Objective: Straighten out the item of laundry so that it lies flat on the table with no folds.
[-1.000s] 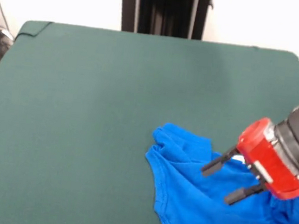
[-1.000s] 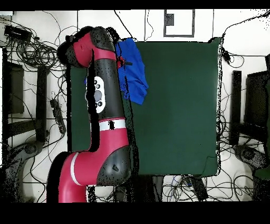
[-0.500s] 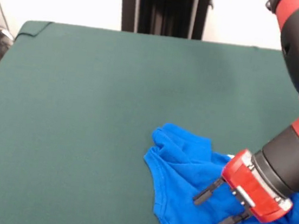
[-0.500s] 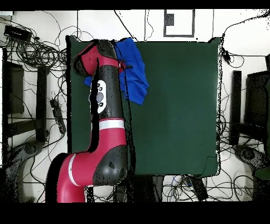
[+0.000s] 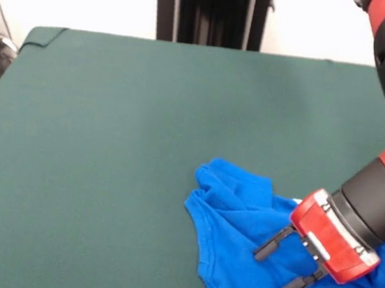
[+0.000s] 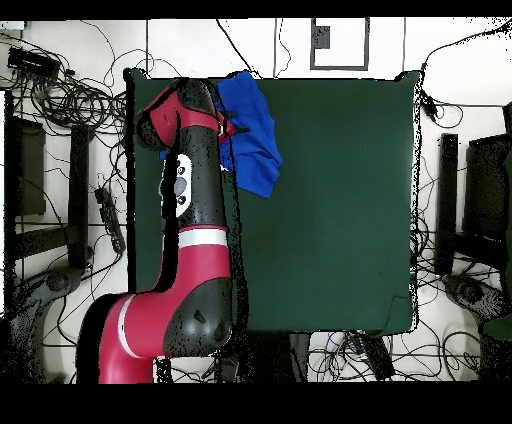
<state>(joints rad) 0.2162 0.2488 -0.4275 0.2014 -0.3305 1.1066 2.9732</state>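
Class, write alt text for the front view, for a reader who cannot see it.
A crumpled blue T-shirt lies bunched near the front right of a green table. A red and black robot arm reaches in from the right, its open pincer poised just over the cloth.

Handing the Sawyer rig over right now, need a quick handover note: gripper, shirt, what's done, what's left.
Gripper: open, empty, two black fingers spread just above the cloth; the pictures do not settle whether they touch it.
Bright blue T-shirt: crumpled in a heap near the front-view right corner of the dark green felt-covered table, running off the picture's lower and right edges. Folds and ridges all over; almost none of the print shows.
Done: arm positioned over the shirt, nothing flattened.
Left: grasp an edge, pull the shirt toward the table's open middle, spread it out with no folds.
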